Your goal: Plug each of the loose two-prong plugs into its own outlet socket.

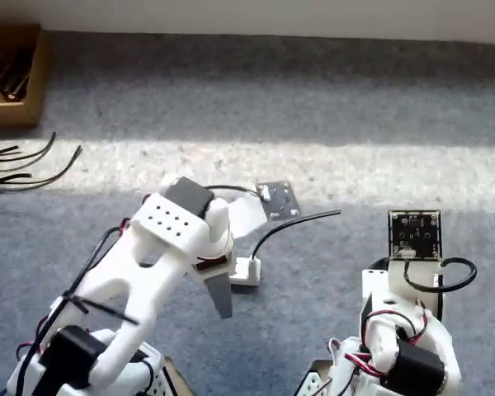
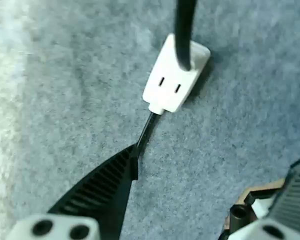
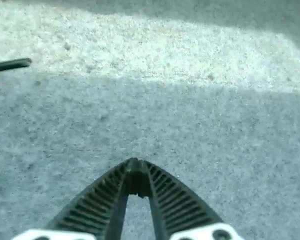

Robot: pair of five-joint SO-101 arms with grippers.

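High view overhead; wrist views close; left shares socket (image 2: 175, 75).

The whole scene is laid on a grey-blue carpet (image 1: 330, 91) with a short, speckled pile. A broad band of sunlight (image 1: 355, 169) is cast across it from left to right, midway between near and far, and the ground on either side is left in shade. Along the far edge a pale strip of wall (image 1: 272, 15) is seen. At the far left a brown cardboard box (image 1: 38, 78) is set (its contents cannot be made out), and near it thin black wires (image 1: 66, 167) are strewn.
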